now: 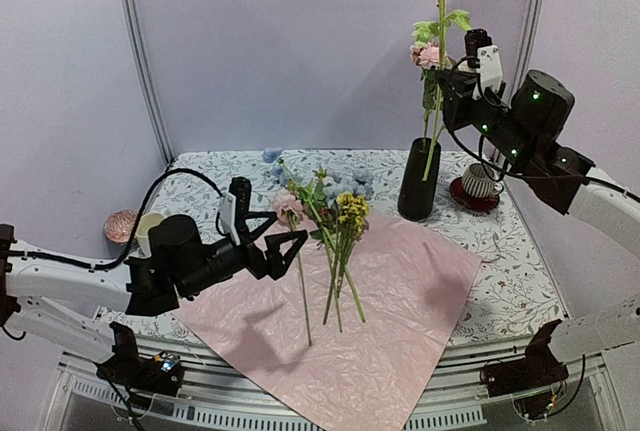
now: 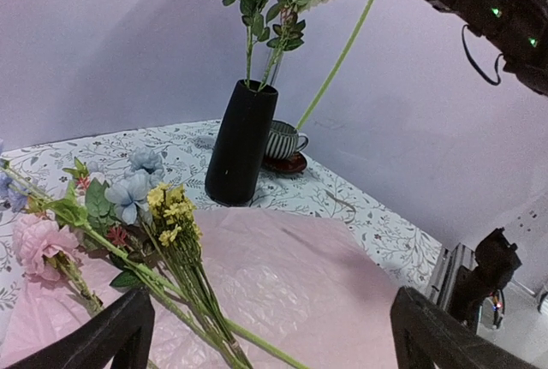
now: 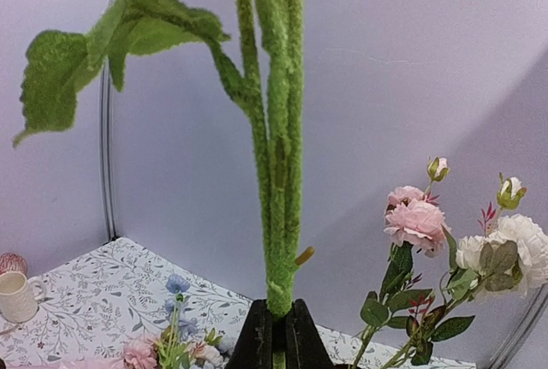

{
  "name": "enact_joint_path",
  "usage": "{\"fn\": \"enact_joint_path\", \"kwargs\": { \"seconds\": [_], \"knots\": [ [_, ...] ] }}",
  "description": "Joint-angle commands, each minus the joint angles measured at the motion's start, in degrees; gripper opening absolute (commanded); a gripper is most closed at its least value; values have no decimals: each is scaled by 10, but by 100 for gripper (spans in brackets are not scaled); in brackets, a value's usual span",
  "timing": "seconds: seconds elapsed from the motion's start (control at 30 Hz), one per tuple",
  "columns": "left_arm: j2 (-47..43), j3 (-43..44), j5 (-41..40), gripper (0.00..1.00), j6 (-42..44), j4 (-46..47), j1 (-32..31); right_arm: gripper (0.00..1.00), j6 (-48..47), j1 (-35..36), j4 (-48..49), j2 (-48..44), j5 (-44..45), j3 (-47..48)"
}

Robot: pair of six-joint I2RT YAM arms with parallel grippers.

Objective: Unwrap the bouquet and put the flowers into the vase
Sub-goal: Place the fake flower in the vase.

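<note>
Flowers (image 1: 345, 213), long green-stemmed fake blooms in pink, yellow & pale blue, are out of the wrap. Most lie loose centre-left; a few stand in the vase. Step in hand, by the look of it: feeding stems into the vase one at a time.

Left gripper (image 1: 290, 254) hovers well above the table, jaws wide apart, holding nothing; prob. lined up for the next pick. The loose stems lie crossed, so a single-stem grab risks dragging neighbours.

The tall slim matte black cylinder vase (image 1: 418, 183) stands upright at the sheet's back-right edge w/ pink & cream blooms in it. Above it, right gripper (image 1: 442, 73) is clamped tight on a fuzzy green leafy stem (image 1: 440, 11), held approx. vertical. Its lower end looks to hang alongside the vase wall, not in the mouth; can't tell if touching. Next move calls for raising till the tip clears the rim, centring over the mouth, threading down past the blooms there, then letting go.

Around, far left: a pink ribbed shell-like object (image 1: 120, 224) & a cream mug (image 1: 148, 231), well apart from the work. Crinkled pink wrapping paper (image 1: 400, 291) lies flat over the floral-print tablecloth (image 1: 510, 281). A small ribbed cup on a red saucer (image 1: 480, 181) sits just beside the vase on its right: the one thing a swinging stem could clip.
</note>
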Motion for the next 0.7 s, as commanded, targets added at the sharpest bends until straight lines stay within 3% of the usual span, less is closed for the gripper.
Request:
{"fn": "enact_joint_path", "kwargs": {
  "seconds": [0.0,0.67],
  "knots": [
    [17,23,4,98,10,-21,2,3,-6,-20,13,27,-11,49],
    [15,27,6,98,0,-44,18,3,-26,-94,52,138,-52,160]
  ]
}}
